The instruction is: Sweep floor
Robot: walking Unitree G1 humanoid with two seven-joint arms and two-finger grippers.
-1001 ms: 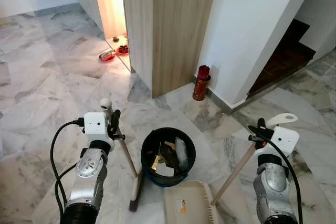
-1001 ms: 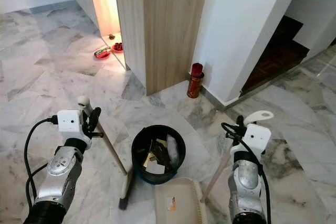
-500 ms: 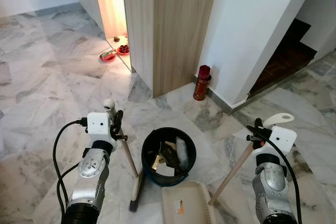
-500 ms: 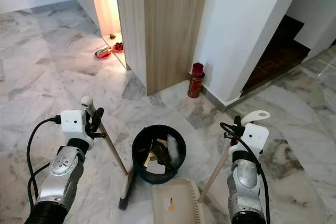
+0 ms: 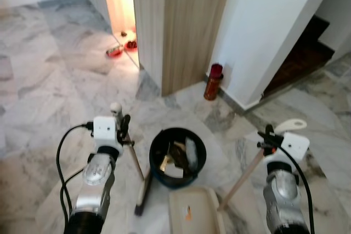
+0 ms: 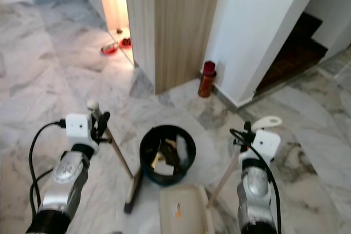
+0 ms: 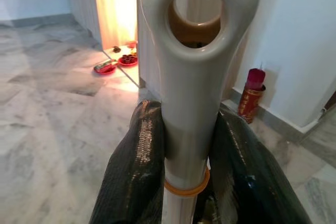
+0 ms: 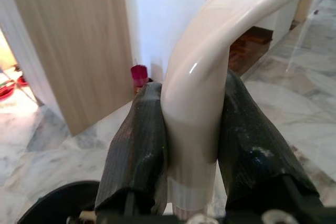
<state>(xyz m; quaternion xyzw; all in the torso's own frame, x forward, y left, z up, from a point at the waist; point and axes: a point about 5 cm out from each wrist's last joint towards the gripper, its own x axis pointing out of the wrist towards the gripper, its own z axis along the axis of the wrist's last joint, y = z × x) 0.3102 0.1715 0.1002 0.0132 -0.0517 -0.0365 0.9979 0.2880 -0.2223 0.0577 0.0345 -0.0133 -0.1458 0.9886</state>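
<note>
My left gripper point(image 5: 122, 126) is shut on the top of the broom handle point(image 5: 133, 163), whose cream end with a hang hole point(image 7: 197, 66) sits between the black fingers point(image 7: 134, 166). The broom head point(image 5: 142, 200) rests on the marble floor to the left of a black bin point(image 5: 177, 156) with rubbish in it. My right gripper point(image 5: 269, 135) is shut on the cream grip of the dustpan handle point(image 8: 197, 114). Its wooden pole point(image 5: 241, 180) slants down to the beige dustpan point(image 5: 194, 213), which lies on the floor just in front of the bin.
A wooden cabinet point(image 5: 186, 26) and a white wall point(image 5: 263, 31) stand ahead, with a red canister point(image 5: 213, 81) at their foot. Red bowls point(image 5: 122, 49) lie by a lit opening. Dark steps point(image 5: 299, 58) are at the right. Open marble floor spreads to the left.
The whole picture has shifted and blurred a little, so the camera has moved. Both grippers keep their hold, and the broom, bin and dustpan stay where they were.
</note>
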